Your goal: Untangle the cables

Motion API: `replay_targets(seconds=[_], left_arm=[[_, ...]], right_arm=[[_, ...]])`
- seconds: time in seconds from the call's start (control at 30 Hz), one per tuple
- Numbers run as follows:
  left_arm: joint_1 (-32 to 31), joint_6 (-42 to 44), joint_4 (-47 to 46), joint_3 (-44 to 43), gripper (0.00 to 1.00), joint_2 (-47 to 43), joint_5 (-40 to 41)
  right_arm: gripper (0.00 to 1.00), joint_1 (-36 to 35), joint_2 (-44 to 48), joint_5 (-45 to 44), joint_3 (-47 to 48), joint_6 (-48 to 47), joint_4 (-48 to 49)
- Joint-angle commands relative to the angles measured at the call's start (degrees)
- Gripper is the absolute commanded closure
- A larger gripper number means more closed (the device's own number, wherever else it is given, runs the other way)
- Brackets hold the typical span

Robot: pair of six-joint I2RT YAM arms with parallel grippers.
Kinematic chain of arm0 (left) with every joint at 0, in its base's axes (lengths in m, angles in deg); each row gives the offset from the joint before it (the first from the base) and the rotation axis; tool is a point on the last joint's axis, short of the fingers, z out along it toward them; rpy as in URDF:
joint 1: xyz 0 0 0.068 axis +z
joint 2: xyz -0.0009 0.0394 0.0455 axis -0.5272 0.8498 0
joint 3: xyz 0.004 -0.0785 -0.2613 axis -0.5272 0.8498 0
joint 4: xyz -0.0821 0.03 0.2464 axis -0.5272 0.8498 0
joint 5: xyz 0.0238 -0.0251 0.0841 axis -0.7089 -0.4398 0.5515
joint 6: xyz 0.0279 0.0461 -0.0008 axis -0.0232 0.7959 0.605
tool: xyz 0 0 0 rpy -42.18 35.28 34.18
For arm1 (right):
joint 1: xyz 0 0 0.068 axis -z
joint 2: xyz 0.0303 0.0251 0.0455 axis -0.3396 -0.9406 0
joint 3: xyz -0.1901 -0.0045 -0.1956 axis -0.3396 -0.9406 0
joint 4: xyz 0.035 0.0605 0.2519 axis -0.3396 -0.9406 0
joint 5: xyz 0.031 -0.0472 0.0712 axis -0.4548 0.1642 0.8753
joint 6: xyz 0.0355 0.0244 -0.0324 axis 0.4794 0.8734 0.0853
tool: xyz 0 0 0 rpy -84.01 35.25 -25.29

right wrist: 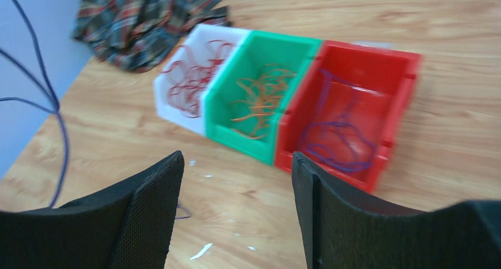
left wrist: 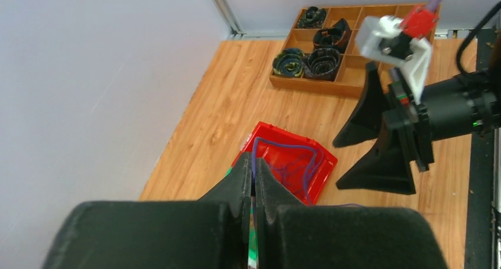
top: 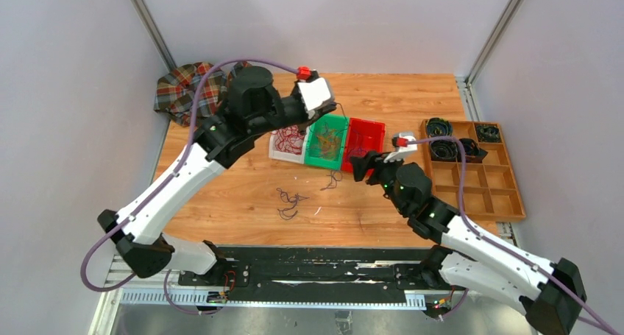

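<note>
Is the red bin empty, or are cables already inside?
Not empty: purple cables lie loosely on the floor of the red bin, seen from the right wrist.

Lab test cell: white panels (top: 66, 92), aluminium posts (top: 149, 22)

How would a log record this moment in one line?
left gripper shut | right gripper open | cables in bins | tangle on table

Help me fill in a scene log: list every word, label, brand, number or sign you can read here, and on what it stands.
None: no readable text shows in any view.
The white bin, green bin, red bin and wooden tray show no print or labels.
</note>
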State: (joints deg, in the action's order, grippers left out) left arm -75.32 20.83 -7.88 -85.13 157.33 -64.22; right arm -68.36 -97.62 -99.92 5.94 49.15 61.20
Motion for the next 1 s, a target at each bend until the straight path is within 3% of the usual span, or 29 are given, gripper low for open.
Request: replay_targets(seconds=[0.0,0.3,0.53,0.97], left_arm=[[-1.3,-1.3,-7.8,-1.1,1.00,5.4,1.7],[-1.8,-0.1,-11.0,-12.0,1.00,21.0,3.3],[-2.8,3.5,-11.8,-19.3,1.00,31.3,4.1],[-3.0,9.5,-15.1,-15.8,1.00,39.8,7.8]], right_arm=[[0.33,3.0,7.4,-7.6,-4.3,-0.3,-9.5],[0.36,3.3,21.5,-19.2,-13.5,3.3,-13.0],[0.39,3.3,23.4,-24.3,-17.0,6.1,-13.4],[0.41,3.3,23.9,-25.0,-19.2,6.5,-11.0]])
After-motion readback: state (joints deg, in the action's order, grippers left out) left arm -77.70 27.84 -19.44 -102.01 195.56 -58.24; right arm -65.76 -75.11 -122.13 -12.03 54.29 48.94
